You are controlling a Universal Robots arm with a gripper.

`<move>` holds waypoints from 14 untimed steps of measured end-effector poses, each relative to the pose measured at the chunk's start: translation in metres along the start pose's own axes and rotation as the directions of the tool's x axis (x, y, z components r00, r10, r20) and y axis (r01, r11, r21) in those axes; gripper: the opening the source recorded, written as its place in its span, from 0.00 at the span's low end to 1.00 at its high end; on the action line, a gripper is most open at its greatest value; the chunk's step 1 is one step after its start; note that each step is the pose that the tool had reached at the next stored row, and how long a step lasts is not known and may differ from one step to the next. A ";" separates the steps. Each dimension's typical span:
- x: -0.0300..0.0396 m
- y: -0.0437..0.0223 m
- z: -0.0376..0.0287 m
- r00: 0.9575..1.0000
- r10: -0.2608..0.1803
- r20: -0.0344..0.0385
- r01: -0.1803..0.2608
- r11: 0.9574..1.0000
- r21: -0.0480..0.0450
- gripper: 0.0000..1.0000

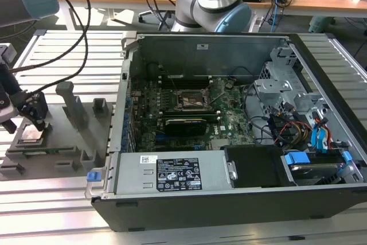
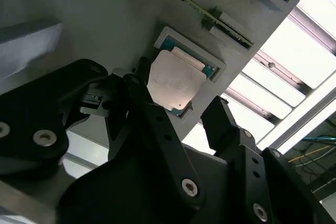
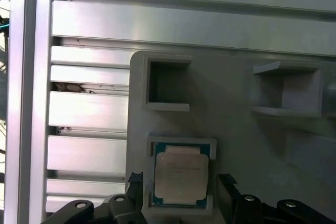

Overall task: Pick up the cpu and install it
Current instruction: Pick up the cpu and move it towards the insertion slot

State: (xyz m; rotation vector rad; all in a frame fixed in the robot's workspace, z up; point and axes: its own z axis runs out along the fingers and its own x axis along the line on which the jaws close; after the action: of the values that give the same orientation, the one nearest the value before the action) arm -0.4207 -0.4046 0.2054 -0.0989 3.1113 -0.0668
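The cpu (image 3: 180,174) is a flat silvery square lying in a shallow recess of the grey tray (image 3: 236,124); it also appears in the second wrist view (image 2: 174,83) and, small, at the exterior view's left (image 1: 31,136). My gripper (image 3: 180,195) hangs just above it and is open. One black finger (image 3: 135,186) stands on each side of the chip, apart from its edges. In the second wrist view the gripper (image 2: 181,109) straddles the recess the same way. The motherboard socket (image 1: 192,100) lies open inside the computer case.
The tray carries upright blocks (image 1: 73,104) and empty pockets (image 3: 168,83) close to the gripper. It rests on a slatted aluminium table (image 3: 89,114). The open computer case (image 1: 229,136) stands to the exterior view's right, with cables, drive cages and a power supply (image 1: 172,171) inside.
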 end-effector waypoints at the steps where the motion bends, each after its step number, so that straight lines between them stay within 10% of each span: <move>1: -0.0002 0.0001 0.0018 1.000 0.000 0.000 0.000 1.000 0.000 0.66; 14: -0.0028 0.0006 0.0178 1.000 0.000 0.000 0.000 1.000 -0.001 0.66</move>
State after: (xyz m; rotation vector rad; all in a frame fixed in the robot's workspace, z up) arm -0.4174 -0.4045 0.1877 -0.0989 3.1115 -0.0647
